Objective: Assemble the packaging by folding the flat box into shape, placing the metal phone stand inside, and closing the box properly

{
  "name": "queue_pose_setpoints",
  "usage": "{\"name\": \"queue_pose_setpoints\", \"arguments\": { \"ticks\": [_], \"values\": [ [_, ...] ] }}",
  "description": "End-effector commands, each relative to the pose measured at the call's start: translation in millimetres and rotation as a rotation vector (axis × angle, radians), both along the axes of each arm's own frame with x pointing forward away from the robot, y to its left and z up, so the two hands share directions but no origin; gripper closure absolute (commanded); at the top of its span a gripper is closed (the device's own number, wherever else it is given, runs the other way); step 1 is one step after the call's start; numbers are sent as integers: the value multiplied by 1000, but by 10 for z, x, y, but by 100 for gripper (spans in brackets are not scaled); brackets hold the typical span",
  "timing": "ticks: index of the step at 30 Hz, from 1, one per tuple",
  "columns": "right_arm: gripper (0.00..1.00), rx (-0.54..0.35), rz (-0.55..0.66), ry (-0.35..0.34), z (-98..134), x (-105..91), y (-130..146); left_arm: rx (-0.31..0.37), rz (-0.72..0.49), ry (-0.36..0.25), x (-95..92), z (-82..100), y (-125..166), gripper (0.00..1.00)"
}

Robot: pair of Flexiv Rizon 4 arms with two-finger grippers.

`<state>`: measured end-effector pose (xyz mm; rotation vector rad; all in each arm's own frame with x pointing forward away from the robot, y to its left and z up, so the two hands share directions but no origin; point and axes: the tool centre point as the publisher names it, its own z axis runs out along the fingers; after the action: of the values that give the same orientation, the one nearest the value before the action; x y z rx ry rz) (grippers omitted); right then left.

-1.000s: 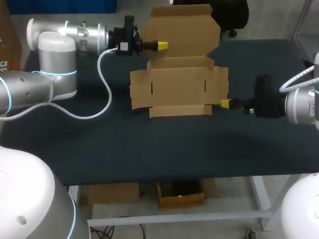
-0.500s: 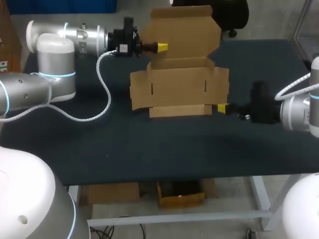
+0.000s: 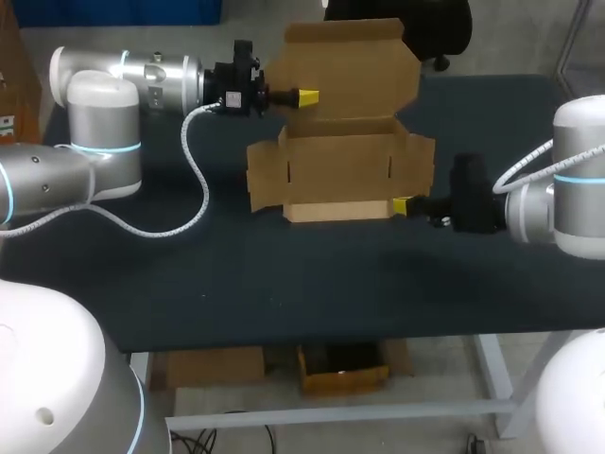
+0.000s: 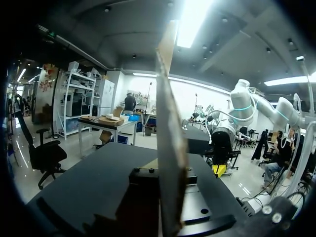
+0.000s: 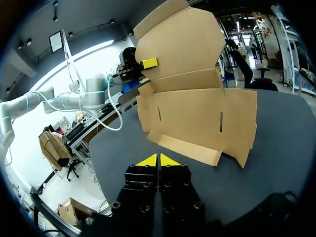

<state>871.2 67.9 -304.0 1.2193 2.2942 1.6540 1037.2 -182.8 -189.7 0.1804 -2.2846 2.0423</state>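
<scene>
The brown cardboard box (image 3: 340, 165) lies partly folded on the dark table, its lid (image 3: 345, 66) tilted up at the back. My left gripper (image 3: 307, 96) is shut on the lid's left edge. In the left wrist view the cardboard (image 4: 168, 148) stands edge-on between its fingers. My right gripper (image 3: 402, 205) is shut and empty, its tips at the box's front right corner. In the right wrist view it (image 5: 158, 160) points at the low front flap (image 5: 185, 148). No metal phone stand is in view.
The dark table (image 3: 284, 274) has free room in front of the box and on both sides. The left arm's white cable (image 3: 194, 170) hangs over the table left of the box.
My right gripper has slid left to the box's front right corner. The lid has tipped up a little more in the left gripper's hold.
</scene>
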Motion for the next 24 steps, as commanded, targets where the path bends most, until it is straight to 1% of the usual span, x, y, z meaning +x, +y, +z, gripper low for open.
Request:
{"name": "queue_pose_setpoints", "arguments": {
  "ticks": [1,6,13,16,18,24],
  "values": [
    [100,4,-17,-19,-158,89,142,-4,-16,-2,18,-15,-12,100],
    [100,-15,-36,-32,-265,166,245,-7,-26,-3,8,-9,-22,100],
    [100,-33,-38,-61,-341,205,350,-10,-36,-4,1,-5,-21,100],
    [100,-59,-53,-62,-394,215,405,-14,-39,-3,0,-3,-17,100],
    [100,-55,-55,-59,-433,226,422,-16,-40,-3,0,-3,-15,100],
    [100,-90,-89,-47,-581,283,506,-16,-40,-3,0,-3,-15,100]
  ]
}}
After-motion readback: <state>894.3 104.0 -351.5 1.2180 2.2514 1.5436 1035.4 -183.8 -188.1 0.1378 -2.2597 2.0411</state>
